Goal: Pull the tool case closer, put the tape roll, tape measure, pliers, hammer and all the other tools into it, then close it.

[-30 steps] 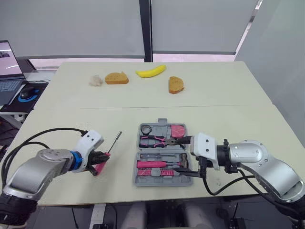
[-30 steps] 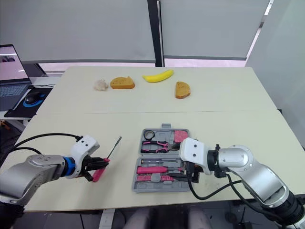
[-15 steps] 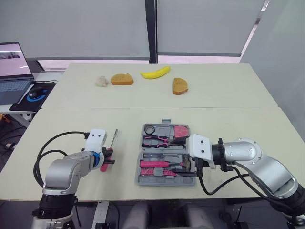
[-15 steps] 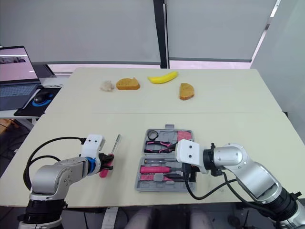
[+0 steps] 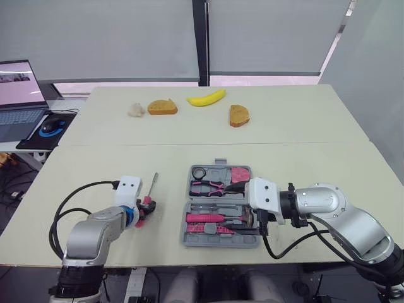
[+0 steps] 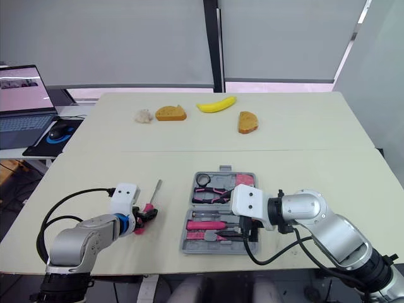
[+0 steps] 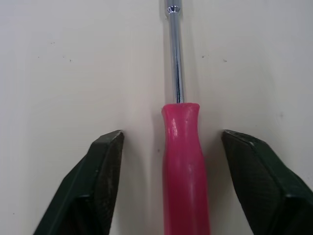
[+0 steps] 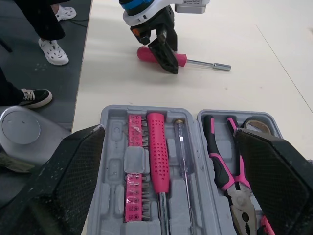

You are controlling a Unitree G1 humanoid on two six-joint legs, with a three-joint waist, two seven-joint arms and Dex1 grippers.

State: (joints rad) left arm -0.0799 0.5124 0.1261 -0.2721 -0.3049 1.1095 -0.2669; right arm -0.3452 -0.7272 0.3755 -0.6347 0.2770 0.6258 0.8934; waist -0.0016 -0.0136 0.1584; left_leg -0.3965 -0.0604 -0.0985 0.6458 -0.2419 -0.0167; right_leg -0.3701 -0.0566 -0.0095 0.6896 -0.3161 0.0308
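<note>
Jaws apart: left jaws straddle the screwdriver [image 7: 185, 166] handle, right jaws face the open tool case [image 8: 111, 128].

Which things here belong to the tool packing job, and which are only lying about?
Belong: open tool case; pliers and tape roll inside it; pink-handled screwdriver on the table, between the open left gripper's fingers.
Lying about: banana, two bread slices, white lump, laptop, mouse.
</note>
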